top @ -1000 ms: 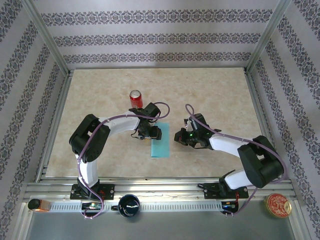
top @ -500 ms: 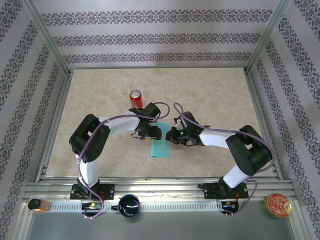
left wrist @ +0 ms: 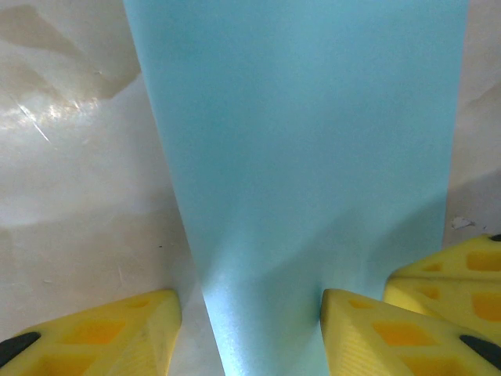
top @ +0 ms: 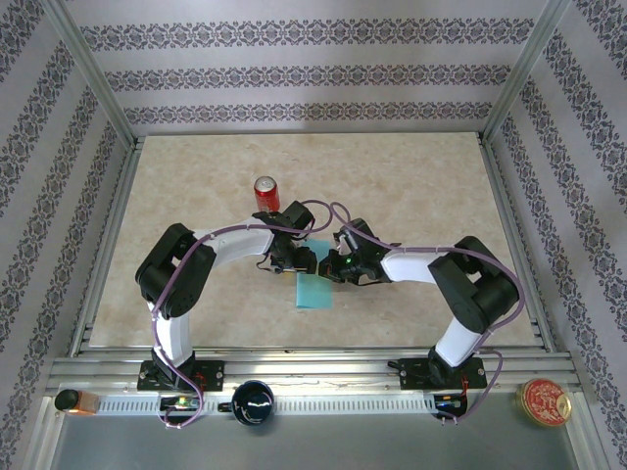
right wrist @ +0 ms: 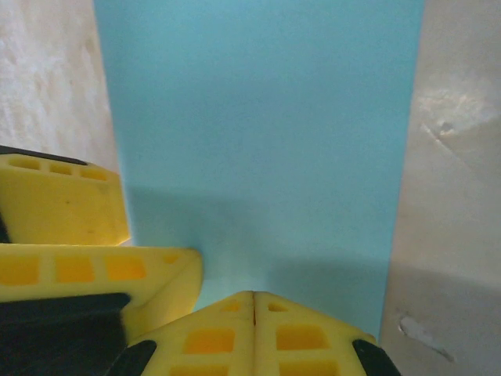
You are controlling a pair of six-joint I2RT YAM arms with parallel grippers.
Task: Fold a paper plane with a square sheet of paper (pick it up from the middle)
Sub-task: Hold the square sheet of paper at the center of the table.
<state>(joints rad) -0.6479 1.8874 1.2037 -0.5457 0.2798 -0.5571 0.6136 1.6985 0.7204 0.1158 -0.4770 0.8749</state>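
- Left claw [left wrist: 250, 321]: released, fingers spread astride the left edge of the folded turquoise sheet of paper [left wrist: 305, 141], which lies flat on the desk [left wrist: 70, 196].
- Right claw [right wrist: 254, 313]: clenched, tips together over the sheet, just beside the left claw.

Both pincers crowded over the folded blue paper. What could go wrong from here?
Collision: the right pincer, shut, sits right beside the left pincer; a sideways move may knock them together.
Skew: the paper's edge lies between the left pincer's open jaws; a drag could shift the fold.
The red can stands close behind the left arm.
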